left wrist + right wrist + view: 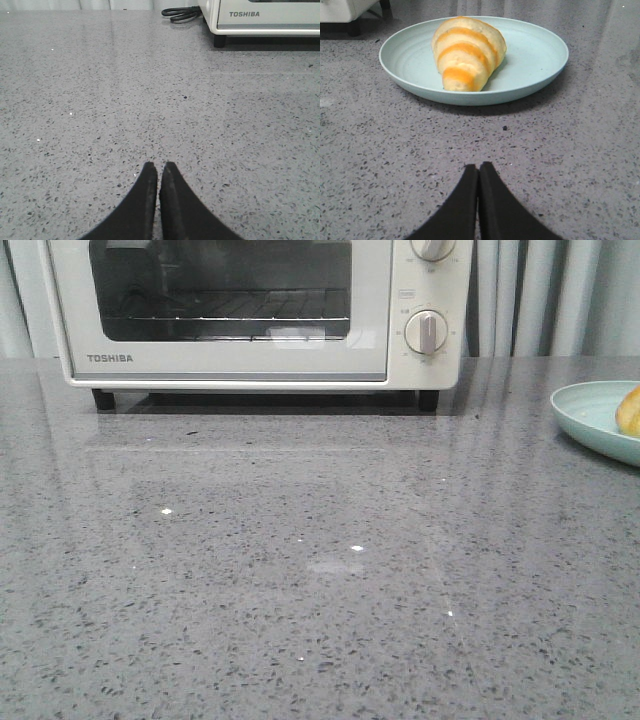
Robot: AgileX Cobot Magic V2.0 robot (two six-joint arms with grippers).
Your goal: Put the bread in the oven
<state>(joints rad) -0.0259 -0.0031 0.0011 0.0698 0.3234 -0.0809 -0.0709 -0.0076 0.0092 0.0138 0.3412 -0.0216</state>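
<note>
A: Fingers first. How were they set?

B: The left gripper (158,172) was seen with its two black fingers pressed together, nothing held, low over the speckled grey counter (125,100). The right gripper (478,172) was likewise closed and empty.

A: Where was the bread placed relative to them?

B: The bread (467,52), a golden ridged croissant, was shown lying on a pale green plate (540,55), ahead of the right fingertips and apart from them, with bare counter between. It was well apart from the left gripper.

A: And the oven?

B: The oven (230,360) was set at the back of the counter, its glass door shut and its wire rack bare.

A: Progress?

B: Nothing was judged done: door opening, grasping, and loading all remained.
</note>
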